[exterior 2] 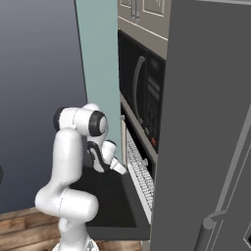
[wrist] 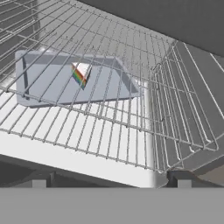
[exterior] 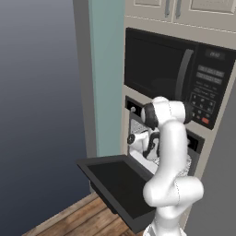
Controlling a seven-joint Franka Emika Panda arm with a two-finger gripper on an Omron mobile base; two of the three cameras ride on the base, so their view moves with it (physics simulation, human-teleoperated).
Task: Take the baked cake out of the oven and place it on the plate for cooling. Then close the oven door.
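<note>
The oven [exterior: 136,120] stands open, its black oven door [exterior: 117,182] folded down flat in front of the arm. My gripper [wrist: 110,180] is open at the oven's mouth, its two dark fingertips [wrist: 39,179] low and far apart with nothing between them. Past them, seen through the wires of a rack [wrist: 131,131], a grey tray [wrist: 52,83] holds the cake [wrist: 79,76], a small rainbow-striped wedge. The cake lies ahead of the fingers, apart from them. In the right base view my hand [exterior 2: 116,166] points at the racks [exterior 2: 139,179] over the door [exterior 2: 110,201]. The plate is out of view.
A black microwave [exterior: 170,73] with a keypad sits right above the oven. A tall grey cabinet side [exterior 2: 206,122] walls off the right. Pale teal wall [exterior: 106,78] lies left of the oven, wooden floor [exterior: 78,219] below the door.
</note>
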